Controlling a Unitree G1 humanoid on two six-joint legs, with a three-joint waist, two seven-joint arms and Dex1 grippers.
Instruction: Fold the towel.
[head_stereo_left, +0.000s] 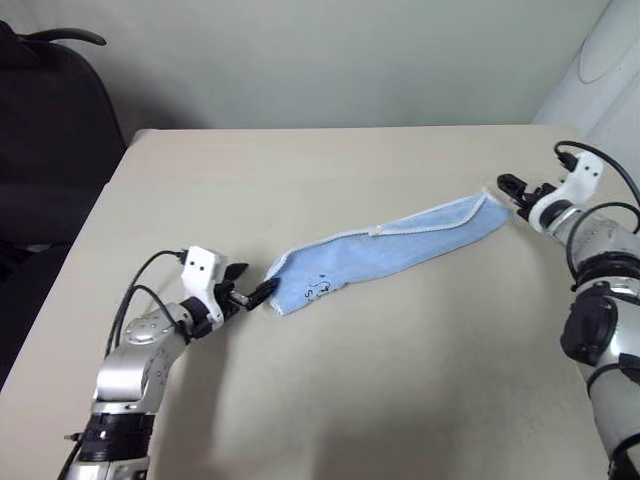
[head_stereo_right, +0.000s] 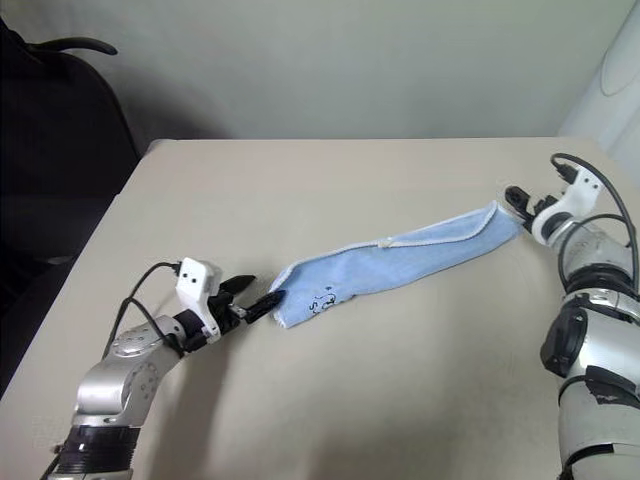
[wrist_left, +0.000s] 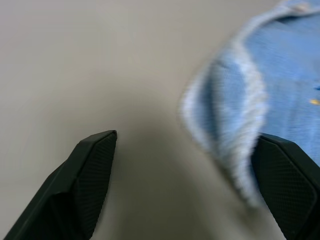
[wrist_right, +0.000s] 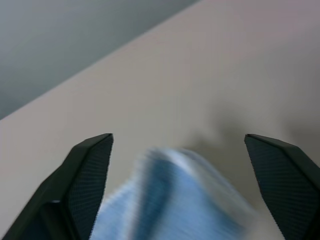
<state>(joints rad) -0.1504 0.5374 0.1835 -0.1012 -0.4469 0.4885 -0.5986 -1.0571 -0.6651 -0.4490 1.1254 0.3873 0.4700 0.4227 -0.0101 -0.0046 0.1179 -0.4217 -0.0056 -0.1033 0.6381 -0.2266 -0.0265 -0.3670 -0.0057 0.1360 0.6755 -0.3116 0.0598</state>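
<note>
While the towel (head_stereo_left: 385, 250) lies stretched in a long narrow band across the beige table (head_stereo_left: 330, 390), both grippers stand at its ends. Band runs diagonally: near end low on the robot's left, far end higher toward the right. White stitched edging shows along the upper edge, and a small dark printed mark (head_stereo_left: 320, 290) sits near the left end.

Left gripper (head_stereo_left: 250, 288): fingers spread wide in the wrist view, nothing clamped. One finger (wrist_left: 287, 180) is right against the towel's corner, which lies blurred beside it; the other finger is over bare table.

Right gripper (head_stereo_left: 512, 186): fingers likewise well apart in its wrist view, with the towel's far end lying loose and blurred between them. Cannot tell whether either finger touches the cloth.

A dark chair (head_stereo_left: 50, 120) stands beyond the table's left corner.
</note>
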